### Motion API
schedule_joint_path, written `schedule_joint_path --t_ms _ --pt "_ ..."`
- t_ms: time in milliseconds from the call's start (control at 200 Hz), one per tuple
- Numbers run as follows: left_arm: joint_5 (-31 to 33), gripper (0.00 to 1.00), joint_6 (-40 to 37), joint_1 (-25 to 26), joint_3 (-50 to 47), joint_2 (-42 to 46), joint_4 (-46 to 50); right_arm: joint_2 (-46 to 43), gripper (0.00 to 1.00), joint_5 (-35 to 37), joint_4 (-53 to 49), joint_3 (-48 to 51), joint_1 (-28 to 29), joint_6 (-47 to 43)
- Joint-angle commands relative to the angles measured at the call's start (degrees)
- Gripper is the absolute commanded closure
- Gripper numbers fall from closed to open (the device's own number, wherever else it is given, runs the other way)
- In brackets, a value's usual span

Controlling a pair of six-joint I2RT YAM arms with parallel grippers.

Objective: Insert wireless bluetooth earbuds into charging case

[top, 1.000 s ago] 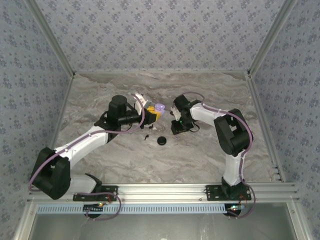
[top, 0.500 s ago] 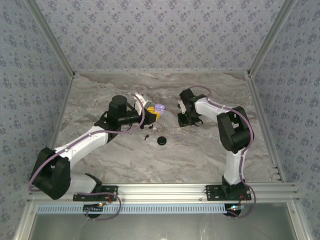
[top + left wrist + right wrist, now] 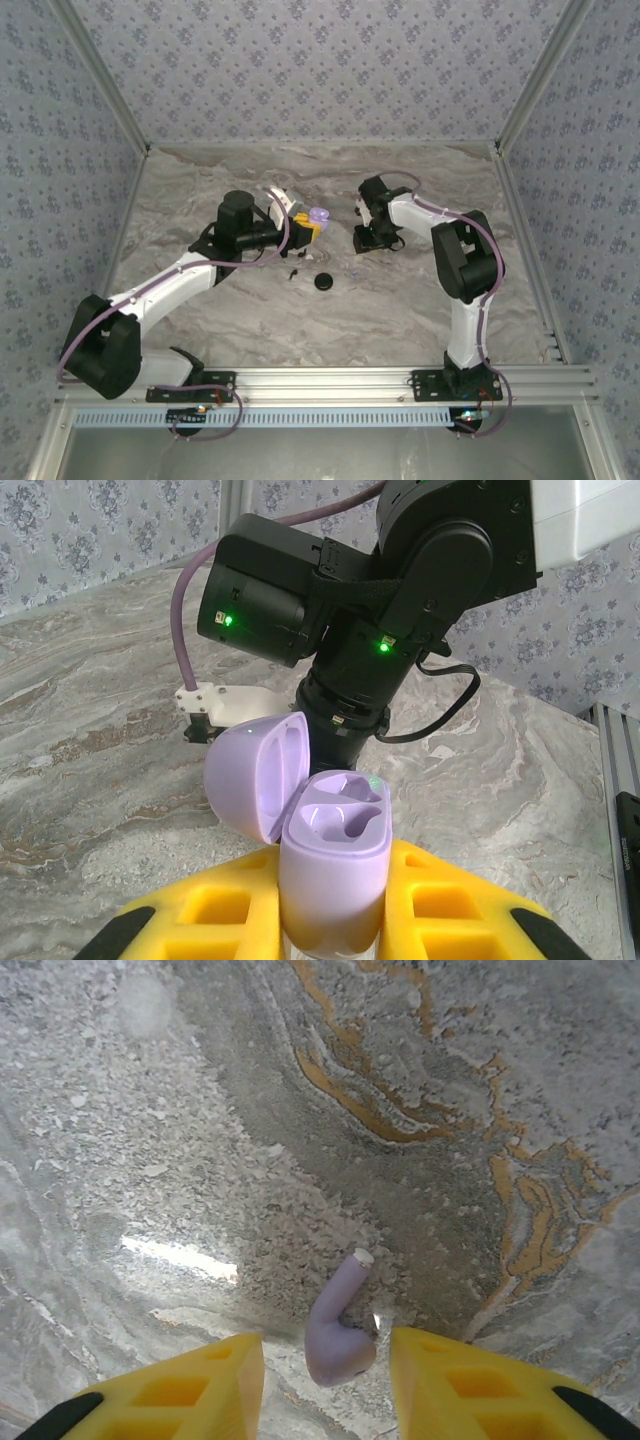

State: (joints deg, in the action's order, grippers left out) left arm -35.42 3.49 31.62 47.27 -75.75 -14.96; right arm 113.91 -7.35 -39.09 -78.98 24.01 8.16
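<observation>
The charging case point(image 3: 335, 830) is lilac and stands upright with its lid hinged open to the left and both sockets empty. My left gripper point(image 3: 330, 925) is shut on its lower body between yellow fingers point(image 3: 455, 905); from above the case point(image 3: 319, 215) sits at the left gripper point(image 3: 306, 229). One lilac earbud point(image 3: 345, 1295) lies on the marble between the spread fingers of my right gripper point(image 3: 322, 1362), touching neither finger. In the top view this earbud point(image 3: 357, 273) is a small lilac speck just in front of the right gripper point(image 3: 364, 243).
A black round disc point(image 3: 323, 282) and a tiny black piece point(image 3: 293, 272) lie on the marble table point(image 3: 250, 320) in front of the left gripper. The right arm's wrist point(image 3: 400, 600) looms close behind the case. Aluminium frame posts point(image 3: 520, 220) edge the table.
The right gripper moved back and to the right, away from the table's middle, and its jaws spread. The lilac earbud now lies uncovered on the marble. The left arm and case stayed still.
</observation>
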Motion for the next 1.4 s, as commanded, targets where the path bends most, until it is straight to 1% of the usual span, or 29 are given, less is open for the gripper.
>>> schedule_joint_path --t_ms 0,135,285,365,575,685,954,1394 --pt "-0.18 0.79 -0.68 0.26 0.74 1.39 -0.19 -2.53 0.6 -1.21 -1.52 -1.66 -0.97 0.63" --pt "-0.28 0.79 -0.85 0.26 0.81 1.39 -0.15 -2.99 0.62 -3.07 -1.22 -1.96 -1.92 0.63" --pt "-0.26 0.79 -0.83 0.22 0.76 1.35 -0.1 -1.7 0.67 -4.48 -1.46 -2.84 -2.73 0.62" --pt "-0.28 0.79 -0.8 0.22 0.72 1.39 0.02 -1.02 0.7 -4.5 -1.51 -3.48 -3.0 0.63" --pt "-0.26 0.79 -0.59 0.23 0.48 1.45 0.02 1.86 0.84 -2.47 -3.0 -6.58 -3.15 1.06" --pt "-0.19 0.79 -0.62 0.25 0.46 1.5 0.14 3.56 0.88 -0.47 -4.19 -8.21 -3.18 1.33" --pt "0.05 0.79 -0.82 0.2 0.22 1.53 0.19 6.01 0.91 1.38 -5.54 -9.7 -2.83 1.53" --pt "0.23 0.79 -0.86 0.26 -0.01 1.79 0.11 7.46 0.9 -2.31 -6.06 -10.32 -0.55 -0.86"
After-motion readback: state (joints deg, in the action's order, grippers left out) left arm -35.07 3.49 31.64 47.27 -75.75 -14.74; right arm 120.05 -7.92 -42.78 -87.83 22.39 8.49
